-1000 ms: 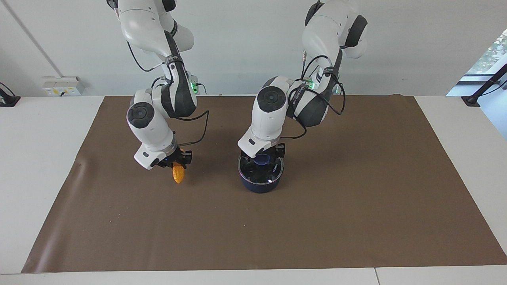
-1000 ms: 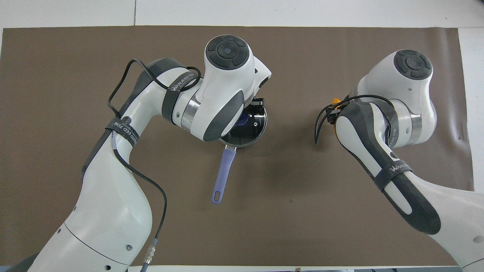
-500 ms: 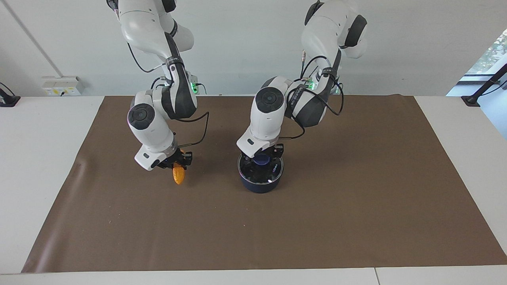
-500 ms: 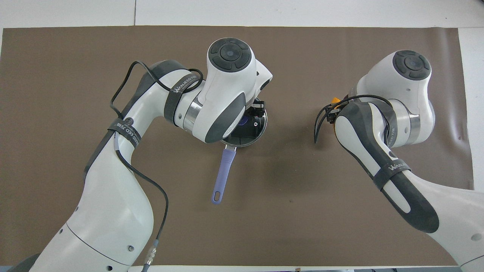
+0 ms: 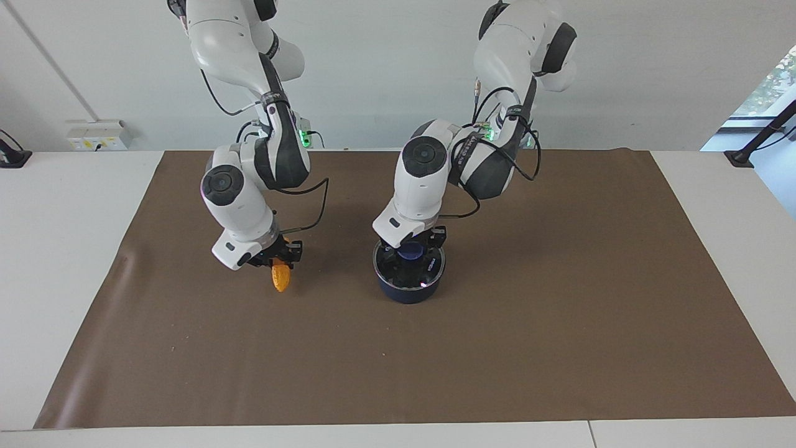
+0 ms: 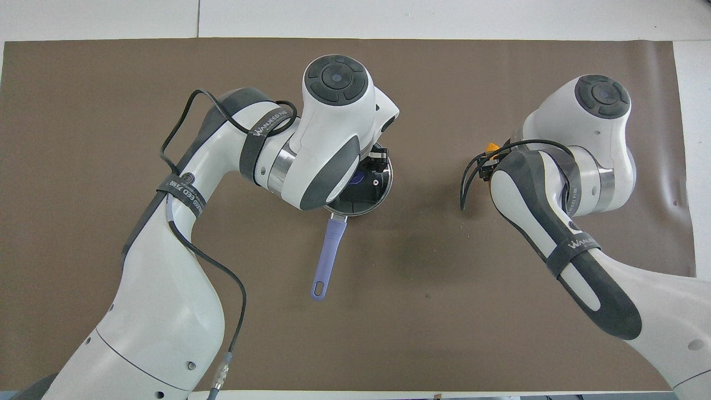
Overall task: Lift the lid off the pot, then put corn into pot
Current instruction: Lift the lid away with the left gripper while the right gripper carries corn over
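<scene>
The dark navy pot [image 5: 407, 292] stands mid-table on the brown mat, its light blue handle [image 6: 328, 255] pointing toward the robots. The glass lid [image 5: 433, 267] lies on the pot. My left gripper [image 5: 410, 247] is down on the lid, shut around its blue knob [image 5: 410, 251]. In the overhead view the left arm hides most of the lid [image 6: 382, 183]. My right gripper [image 5: 278, 260] is shut on the yellow-orange corn [image 5: 281, 279], which hangs tip down just over the mat, beside the pot toward the right arm's end. Only a bit of the corn [image 6: 491, 148] shows from overhead.
The brown mat [image 5: 559, 348] covers most of the white table [image 5: 56, 249]. A wall socket box [image 5: 99, 134] sits at the table's robot-side edge near the right arm.
Almost nothing has moved. The left arm shifted slightly over the pot, with the lid still on it. The right arm sank a little with the corn.
</scene>
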